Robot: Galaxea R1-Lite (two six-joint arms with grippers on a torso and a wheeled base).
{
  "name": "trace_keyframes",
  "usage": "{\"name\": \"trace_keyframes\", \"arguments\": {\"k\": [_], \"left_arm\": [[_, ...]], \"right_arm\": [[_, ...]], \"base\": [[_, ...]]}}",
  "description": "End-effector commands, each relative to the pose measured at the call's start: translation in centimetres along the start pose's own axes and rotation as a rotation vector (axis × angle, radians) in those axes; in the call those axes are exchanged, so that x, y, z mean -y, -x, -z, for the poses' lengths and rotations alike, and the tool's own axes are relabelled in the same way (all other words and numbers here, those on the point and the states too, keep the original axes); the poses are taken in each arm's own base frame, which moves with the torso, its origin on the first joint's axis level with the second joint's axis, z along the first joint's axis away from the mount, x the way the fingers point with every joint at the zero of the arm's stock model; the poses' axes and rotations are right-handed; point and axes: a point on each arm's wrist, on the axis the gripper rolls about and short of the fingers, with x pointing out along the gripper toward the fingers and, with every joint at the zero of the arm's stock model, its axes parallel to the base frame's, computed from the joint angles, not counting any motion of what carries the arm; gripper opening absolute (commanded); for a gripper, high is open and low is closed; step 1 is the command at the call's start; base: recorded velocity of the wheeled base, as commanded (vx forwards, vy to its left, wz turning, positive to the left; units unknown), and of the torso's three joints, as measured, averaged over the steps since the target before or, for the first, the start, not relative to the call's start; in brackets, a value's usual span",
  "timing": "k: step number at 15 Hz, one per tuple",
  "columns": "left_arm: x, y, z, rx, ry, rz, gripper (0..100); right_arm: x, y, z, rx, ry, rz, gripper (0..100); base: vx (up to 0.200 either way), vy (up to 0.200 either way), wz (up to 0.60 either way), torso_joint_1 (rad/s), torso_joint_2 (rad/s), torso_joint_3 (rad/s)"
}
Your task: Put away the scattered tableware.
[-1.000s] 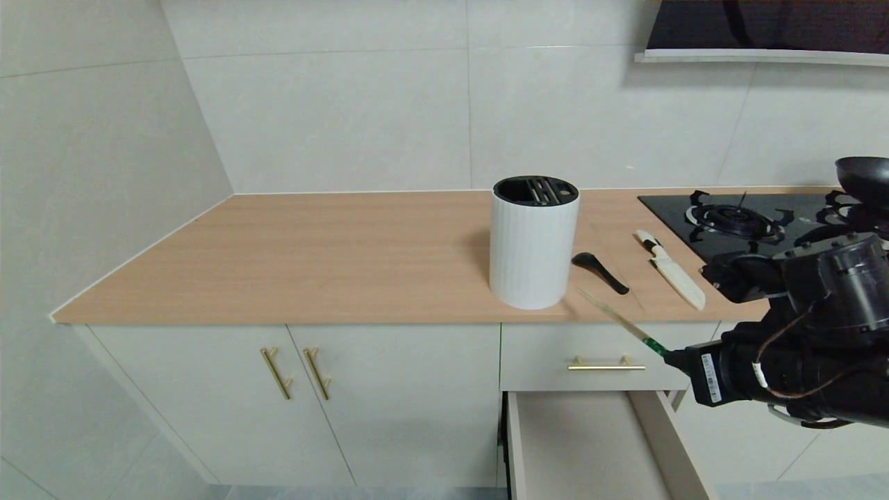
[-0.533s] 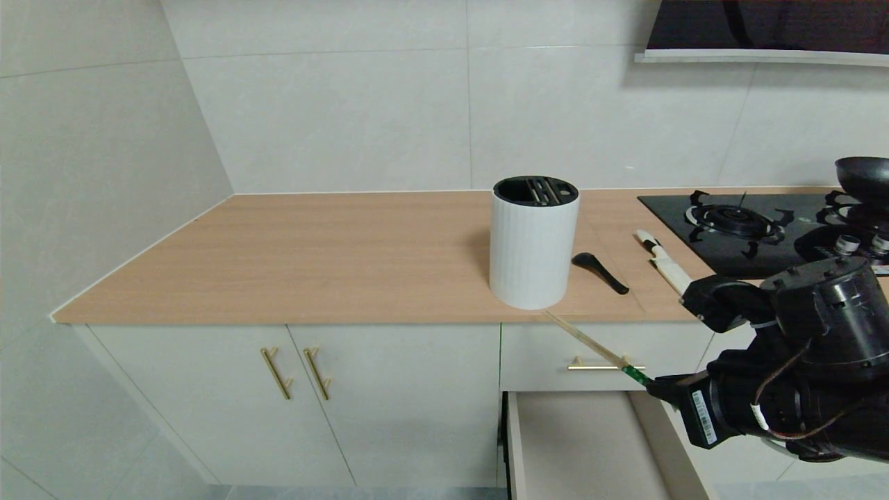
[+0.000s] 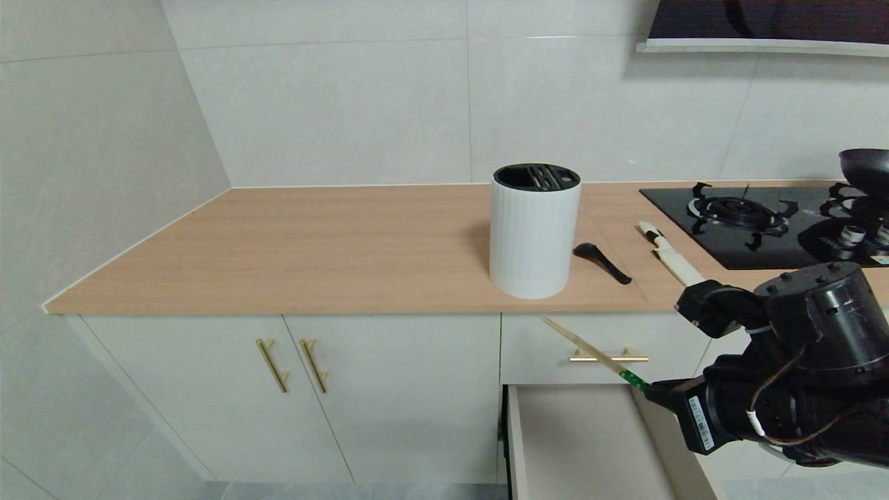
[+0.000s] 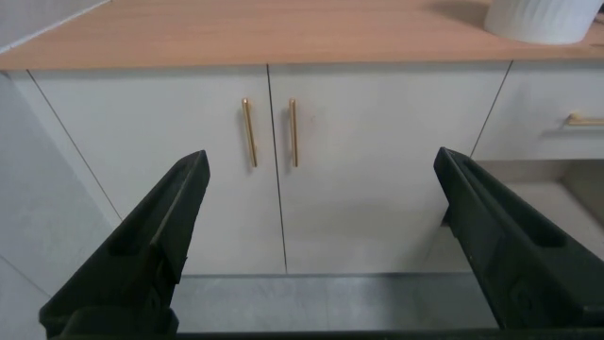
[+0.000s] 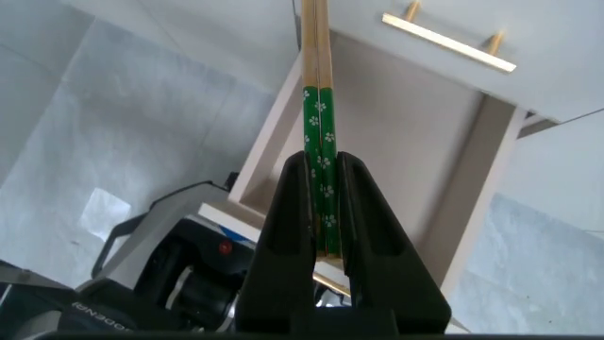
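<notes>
The wooden table (image 3: pixel 312 250) runs left to right along the tiled wall, over a white cabinet (image 3: pixel 292 389) with 2 gold door handles. Right of the cabinet, a low drawer (image 3: pixel 576 444) is pulled out toward the near side. A black hob (image 3: pixel 764 222) is set into the table's right end, with a dark pot (image 3: pixel 865 167) on it at the far right.

A white ribbed holder (image 3: pixel 535 239) with a black slotted top stands upright on the table, above the drawer.

The right claw (image 3: pixel 653 390) hangs over the drawer's right rim, clamped tight on the green-patterned ends of 2 chopsticks (image 3: pixel 590 348). They slant up and left, tips in front of the closed drawer just below the table.

The left claw (image 4: pixel 321 255) sits low before the cabinet doors, spread wide and holding nothing.

A cream-bladed knife (image 3: pixel 670 253) lies between holder and hob. A black spoon (image 3: pixel 603 262) lies just right of the holder, apart from the knife.
</notes>
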Motion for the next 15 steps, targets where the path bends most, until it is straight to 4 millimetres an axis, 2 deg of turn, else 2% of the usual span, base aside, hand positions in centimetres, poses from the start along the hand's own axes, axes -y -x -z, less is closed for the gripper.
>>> {"name": "trace_keyframes", "arguments": {"k": [1,8,15], "left_arm": [[0.0,0.0,0.0,0.0,0.0,0.0,100],[0.0,0.0,0.0,0.001,0.0,0.0,100],[0.0,0.0,0.0,0.0,0.0,0.0,100]], "right_arm": [[-0.1,-0.5,0.1,-0.015,0.002,0.002,0],[-0.1,-1.5,0.4,-0.051,0.006,0.01,0],[-0.1,-1.7,0.5,-0.058,0.007,0.014,0]], "base": [[0.0,0.0,0.0,-0.203,0.47,0.286],[0.0,0.0,0.0,-0.203,0.49,0.281],[0.0,0.0,0.0,-0.172,0.47,0.298]]}}
